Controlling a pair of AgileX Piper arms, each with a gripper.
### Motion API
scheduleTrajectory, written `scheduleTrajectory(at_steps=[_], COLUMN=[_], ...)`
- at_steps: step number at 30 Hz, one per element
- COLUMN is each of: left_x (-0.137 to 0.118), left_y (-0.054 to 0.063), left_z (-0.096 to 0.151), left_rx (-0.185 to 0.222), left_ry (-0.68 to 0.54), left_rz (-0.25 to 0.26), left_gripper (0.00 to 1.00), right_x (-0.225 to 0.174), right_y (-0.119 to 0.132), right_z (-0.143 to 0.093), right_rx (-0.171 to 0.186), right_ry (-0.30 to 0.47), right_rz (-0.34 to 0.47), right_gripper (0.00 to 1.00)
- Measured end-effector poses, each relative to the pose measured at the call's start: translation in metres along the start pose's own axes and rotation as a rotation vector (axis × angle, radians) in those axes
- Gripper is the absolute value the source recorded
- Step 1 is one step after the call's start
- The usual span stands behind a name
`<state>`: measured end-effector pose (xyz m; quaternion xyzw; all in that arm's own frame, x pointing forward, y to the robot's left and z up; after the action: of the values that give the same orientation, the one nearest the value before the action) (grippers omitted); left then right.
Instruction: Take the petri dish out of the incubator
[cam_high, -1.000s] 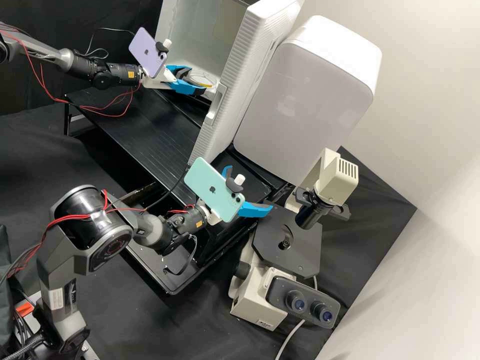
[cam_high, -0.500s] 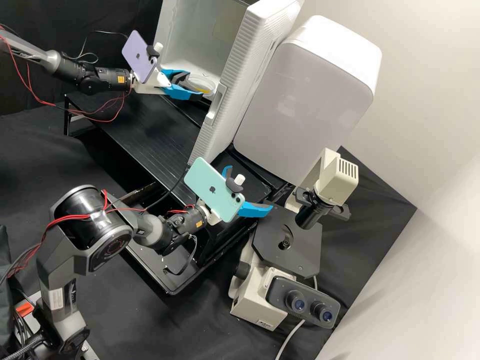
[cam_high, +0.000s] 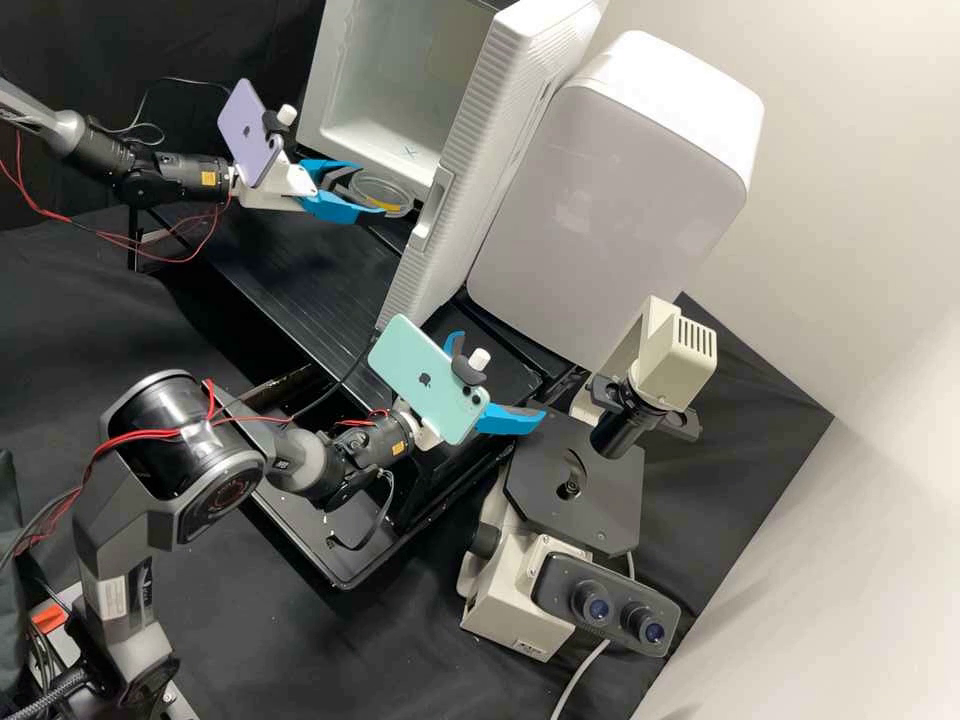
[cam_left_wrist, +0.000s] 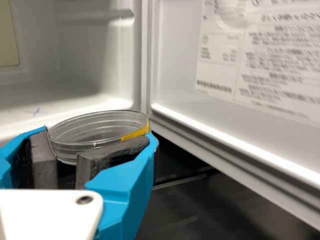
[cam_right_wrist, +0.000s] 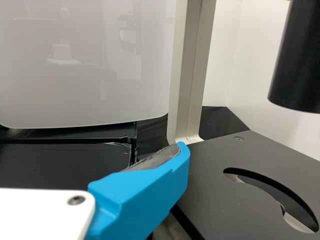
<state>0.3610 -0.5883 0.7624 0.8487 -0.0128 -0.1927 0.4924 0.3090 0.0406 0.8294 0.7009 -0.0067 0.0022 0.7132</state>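
A clear petri dish (cam_high: 384, 190) with a yellow strip on its rim (cam_left_wrist: 95, 131) sits between the blue fingers of my left gripper (cam_high: 362, 193), which is shut on it (cam_left_wrist: 95, 146). The dish hangs just outside the lower lip of the open white incubator (cam_high: 385, 95), above the black bench. My right gripper (cam_high: 524, 418) is open with nothing in it, low at the front beside the microscope stage (cam_right_wrist: 240, 185), far from the dish.
The incubator's door (cam_left_wrist: 240, 65) stands open right next to the dish. A microscope (cam_high: 575, 520) occupies the front right of the bench. A raised black shelf (cam_high: 300, 270) runs below the left arm, and red cables trail from both arms.
My left gripper has drawn back out of the incubator with the petri dish, moving left and away from the cavity. The right arm has stayed still.
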Motion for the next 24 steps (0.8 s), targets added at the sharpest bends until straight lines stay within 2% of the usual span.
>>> scheduleTrajectory(at_steps=[5,10,18,24], left_x=[-0.016,-0.039,-0.067,-0.076], left_y=[-0.013,-0.022,-0.030,-0.035], left_z=[0.004,0.008,0.020,0.022], left_rx=[0.001,0.004,0.005,0.005], left_ry=[-0.010,-0.030,-0.076,-0.090], left_rz=[-0.035,-0.047,-0.044,-0.045], left_gripper=[0.00,0.00,0.00,0.00], right_x=[0.000,0.000,0.000,0.000], right_y=[0.000,0.000,0.000,0.000], right_z=[0.000,0.000,0.000,0.000], right_rx=[0.000,0.000,0.000,0.000], right_ry=[0.000,0.000,0.000,0.000], right_rz=[0.000,0.000,0.000,0.000], right_gripper=[1.00,1.00,1.00,1.00])
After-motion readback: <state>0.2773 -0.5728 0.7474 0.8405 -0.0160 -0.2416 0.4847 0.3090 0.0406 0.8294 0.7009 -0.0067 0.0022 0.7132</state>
